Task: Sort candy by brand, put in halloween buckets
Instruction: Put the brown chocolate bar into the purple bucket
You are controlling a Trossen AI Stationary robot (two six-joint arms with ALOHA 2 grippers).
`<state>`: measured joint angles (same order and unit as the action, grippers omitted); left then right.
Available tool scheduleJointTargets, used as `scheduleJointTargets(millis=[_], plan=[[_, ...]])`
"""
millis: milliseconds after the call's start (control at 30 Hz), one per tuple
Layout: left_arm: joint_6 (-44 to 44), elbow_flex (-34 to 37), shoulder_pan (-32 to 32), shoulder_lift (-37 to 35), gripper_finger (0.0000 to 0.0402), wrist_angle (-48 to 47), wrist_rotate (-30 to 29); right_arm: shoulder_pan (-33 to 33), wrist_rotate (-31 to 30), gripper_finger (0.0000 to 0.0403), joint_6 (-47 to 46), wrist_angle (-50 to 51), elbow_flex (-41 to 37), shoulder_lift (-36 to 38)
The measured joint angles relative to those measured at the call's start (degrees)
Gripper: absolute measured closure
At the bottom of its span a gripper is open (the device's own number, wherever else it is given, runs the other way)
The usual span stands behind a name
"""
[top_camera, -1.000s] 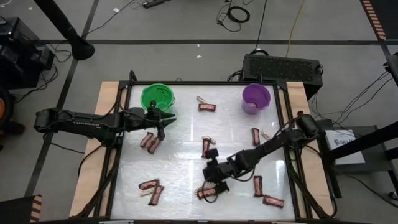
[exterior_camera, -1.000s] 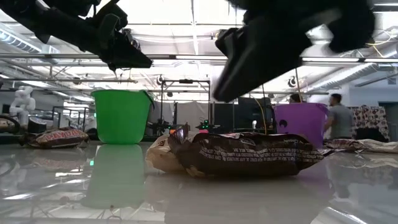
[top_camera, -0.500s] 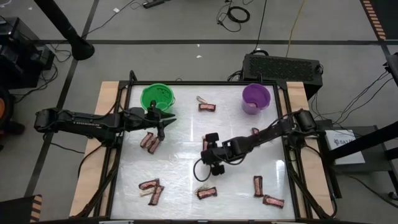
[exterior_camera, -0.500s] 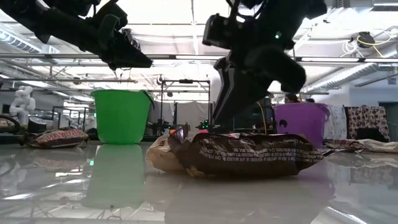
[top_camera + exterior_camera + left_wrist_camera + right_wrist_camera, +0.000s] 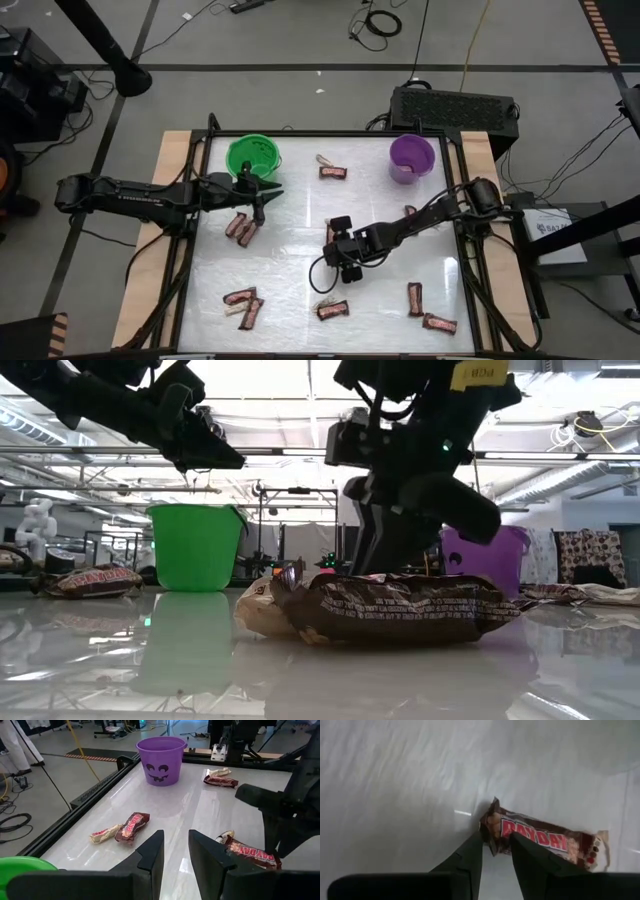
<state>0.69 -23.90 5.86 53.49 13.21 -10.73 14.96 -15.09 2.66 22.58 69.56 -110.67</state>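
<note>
Jaws narrowly parted, the right gripper (image 5: pixel 492 851) points down at the table (image 5: pixel 290 270). A candy bar (image 5: pixel 545 841) lies at its fingertips, one end between them, not gripped.

Both arms are dark, almost black, built of slim tubular links joined by thicker rounded joints. The left arm (image 5: pixel 150 196) is a long straight tube ending in a bulkier wrist block. The right arm (image 5: pixel 425 222) has a round knuckle-like joint near its base, and a thin black cable loops loose beside its wrist. In the low view the right arm's wrist housing (image 5: pixel 415 455) is a chunky black casing with a small green light and a yellow label with dark lettering near its top. The fingers (image 5: pixel 150 851) are matte black, flat-sided wedge-shaped blades with angled tips; the right arm's fingers (image 5: pixel 470 855) are the same dark, tapered shape.
</note>
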Motion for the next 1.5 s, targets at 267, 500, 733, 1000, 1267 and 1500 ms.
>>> scheduleJointTargets(millis=[267,500,733,1000,1267,1500], plan=[[-0.1,0.0,0.0,0.0,0.0304,0.0,0.0,0.0,0.0,0.0308,-0.3,-0.1,0.0,-0.3],[-0.1,0.0,0.0,0.0,0.0304,0.0,0.0,0.0,-1.0,0.0352,-1.1,-0.3,0.3,-2.3],[-0.1,0.0,0.0,0.0,0.0304,0.0,0.0,0.1,-0.9,0.0396,-1.0,1.2,0.0,-0.3],[-0.1,0.0,0.0,0.0,0.0304,0.0,0.0,0.1,-5.2,0.0402,-2.2,15.2,2.3,8.8],[-0.1,0.0,0.0,0.0,0.0304,0.0,0.0,-3.2,-17.0,0.0403,-7.5,28.3,2.5,22.5],[-0.1,0.0,0.0,0.0,0.0304,0.0,0.0,-10.8,-23.1,0.0403,-12.4,36.3,2.5,32.2]])
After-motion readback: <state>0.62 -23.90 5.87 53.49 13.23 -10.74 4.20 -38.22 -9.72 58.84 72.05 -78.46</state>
